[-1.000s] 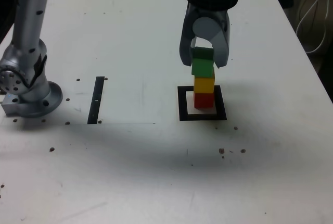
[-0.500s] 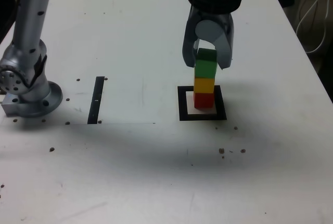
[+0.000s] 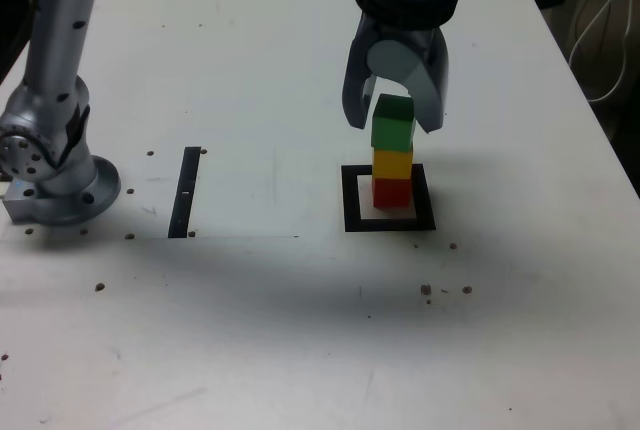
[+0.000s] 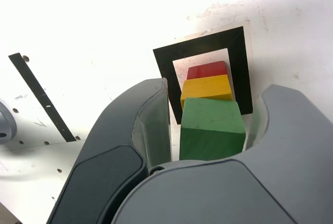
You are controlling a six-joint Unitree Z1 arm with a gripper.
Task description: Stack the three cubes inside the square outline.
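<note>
You have the three cubes in one column inside the square outline (image 3: 352,200): the red cube (image 3: 392,194) at the bottom, the yellow cube (image 3: 392,164) above it, and the green cube (image 3: 393,124) uppermost. Your red cube stands on the pale centre, toward the exterior view's right side of the frame. The green cube sits slightly turned relative to the yellow one, and its faces do not line up exactly with those below. Your gripper (image 4: 215,110) straddles the green cube with its fingers spread and released, not clenched. One finger stands visibly apart from the cube; the other is close beside it, and you cannot tell from either view whether it touches. Both fingers come down from above, clear of the red cube. Further out, toward the exterior view's left, you have a narrow black strip (image 3: 185,193) lying flat on the white table (image 3: 240,340), well apart from the frame. Beyond the strip on that same side stands the grey arm base (image 3: 65,190). Small dark marks dot your table surface, and a pale cable (image 3: 626,60) hangs past its edge at the exterior view's right.
</note>
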